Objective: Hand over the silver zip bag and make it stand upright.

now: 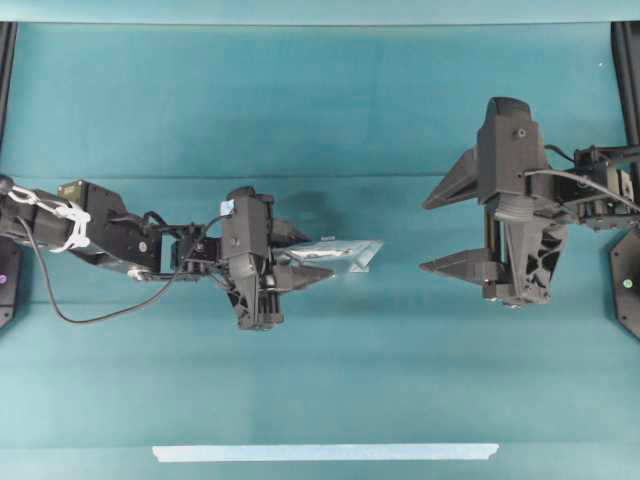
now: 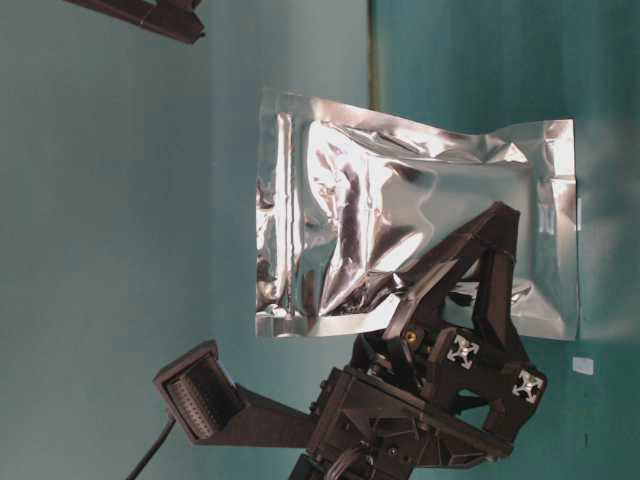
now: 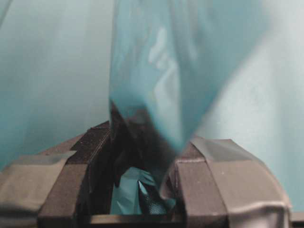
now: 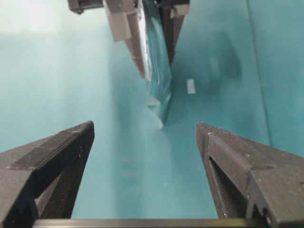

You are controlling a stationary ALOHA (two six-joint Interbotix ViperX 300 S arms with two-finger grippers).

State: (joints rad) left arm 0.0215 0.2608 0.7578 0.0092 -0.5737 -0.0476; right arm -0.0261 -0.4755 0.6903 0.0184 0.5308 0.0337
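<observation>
The silver zip bag [image 1: 345,252] stands on the teal table, edge-on from above, with my left gripper [image 1: 312,256] partly open around one end of it. The table-level view shows the bag [image 2: 400,220] face-on, crinkled and shiny, and the left gripper [image 2: 492,240] partly open around its lower edge. In the left wrist view the foil [image 3: 180,71] rises from between the taped pads [image 3: 209,185]. My right gripper [image 1: 424,236] stands open a short way to the right of the bag's free end and does not touch it. In its own view the bag [image 4: 157,76] stands ahead of the open right gripper [image 4: 144,126].
A pale tape strip [image 1: 325,452] lies along the table's front edge. A small white scrap [image 4: 191,86] sits on the cloth beyond the bag. Dark frame posts [image 1: 628,70] stand at the table's far corners.
</observation>
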